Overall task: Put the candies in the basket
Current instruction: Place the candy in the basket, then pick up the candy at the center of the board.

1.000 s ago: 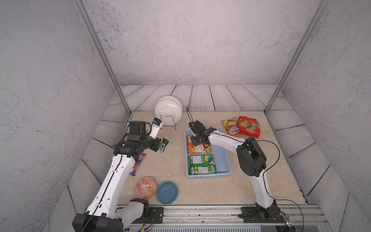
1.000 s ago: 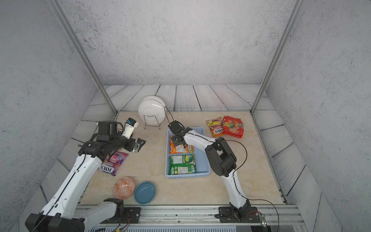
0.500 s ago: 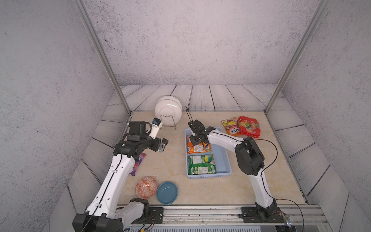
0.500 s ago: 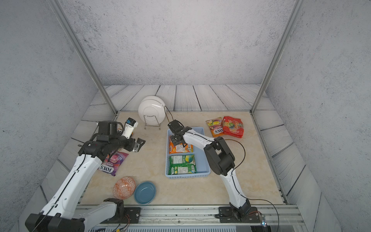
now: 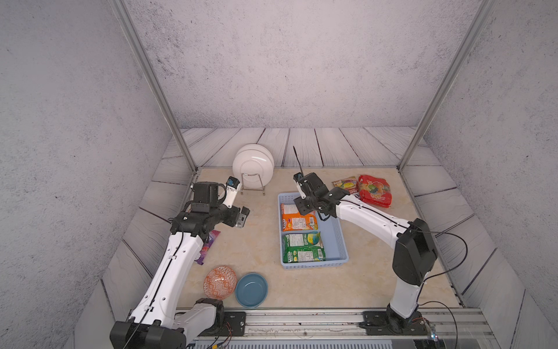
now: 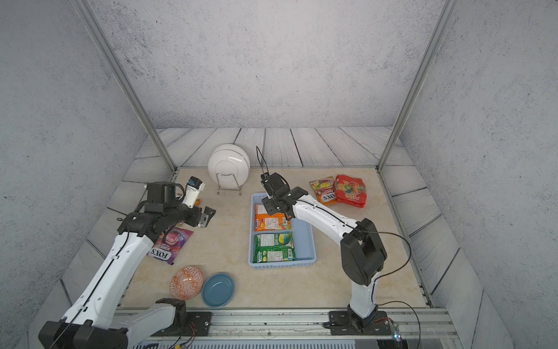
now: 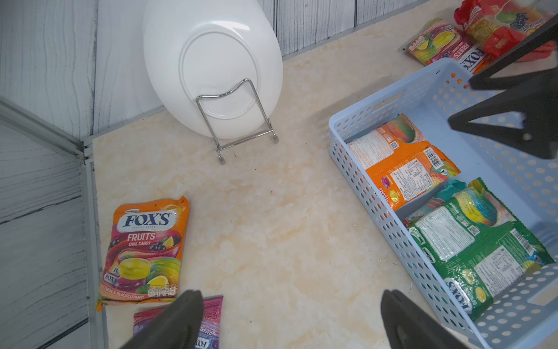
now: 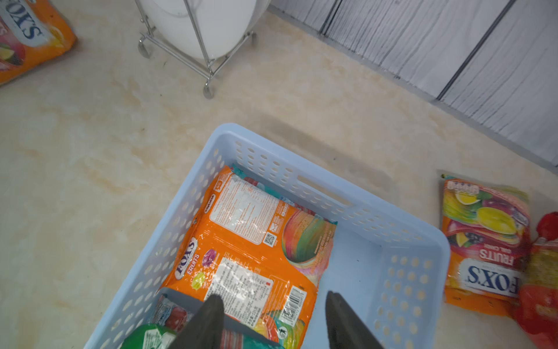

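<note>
The light blue basket [image 5: 339,238] [image 6: 305,241] holds an orange candy bag [image 5: 299,222] [image 8: 256,247] and a green one [image 5: 303,247] [image 7: 471,241]. My right gripper [image 5: 305,206] [image 8: 274,320] hangs open over the basket's far end, above the orange bag, with nothing between its fingers. On the table at the back right lie an orange FOX'S bag [image 5: 347,185] and a red bag [image 5: 374,191]. My left gripper [image 5: 241,217] [image 7: 290,305] is open above bare table. Beside it lie an orange FOX'S bag [image 7: 145,250] and a purple bag [image 6: 170,244], partly under the left arm.
White plates [image 5: 253,164] stand in a wire rack behind the basket's left corner. An orange patterned bowl [image 5: 219,282] and a dark blue bowl [image 5: 251,289] sit near the front edge. Metal frame posts stand at both back corners.
My right gripper's jaws have spread wider above the orange bag lying in the basket. The left arm has not moved.
</note>
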Available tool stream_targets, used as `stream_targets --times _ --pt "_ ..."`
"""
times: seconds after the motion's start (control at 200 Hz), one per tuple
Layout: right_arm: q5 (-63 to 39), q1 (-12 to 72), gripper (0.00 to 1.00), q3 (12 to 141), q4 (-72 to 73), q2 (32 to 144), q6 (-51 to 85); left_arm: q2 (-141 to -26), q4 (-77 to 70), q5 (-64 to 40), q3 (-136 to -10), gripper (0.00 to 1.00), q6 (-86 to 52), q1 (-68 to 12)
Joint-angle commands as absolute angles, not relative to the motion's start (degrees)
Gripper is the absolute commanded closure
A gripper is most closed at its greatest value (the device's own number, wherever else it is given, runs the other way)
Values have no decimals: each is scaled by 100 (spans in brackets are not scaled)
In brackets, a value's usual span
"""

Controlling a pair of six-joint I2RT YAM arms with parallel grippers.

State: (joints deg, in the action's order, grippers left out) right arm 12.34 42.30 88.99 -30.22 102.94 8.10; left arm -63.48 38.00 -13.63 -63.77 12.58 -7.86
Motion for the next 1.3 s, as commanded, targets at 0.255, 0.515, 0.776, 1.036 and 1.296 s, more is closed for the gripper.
stream_targets --times 0.255,0.515,0.776,1.036,1.296 --pt "2028 4210 24 8202 -3475 8922 121 -6487 3744 -1120 -6312 2 1402 -678" --pt "2524 4112 10 7410 -3403 7891 -68 -6664 3827 -927 -6442 2 1617 -644" --pt "2791 3935 4 6523 -3142 7075 -270 -6807 3877 -951 -6510 2 1606 -569" --pt "2961 3852 1 5554 -2519 6355 -780 -6829 4201 -739 -6646 2 1961 -570" --pt "3077 3854 1 4330 -1338 5399 -1122 -6944 4575 -420 -6843 2 2154 -570"
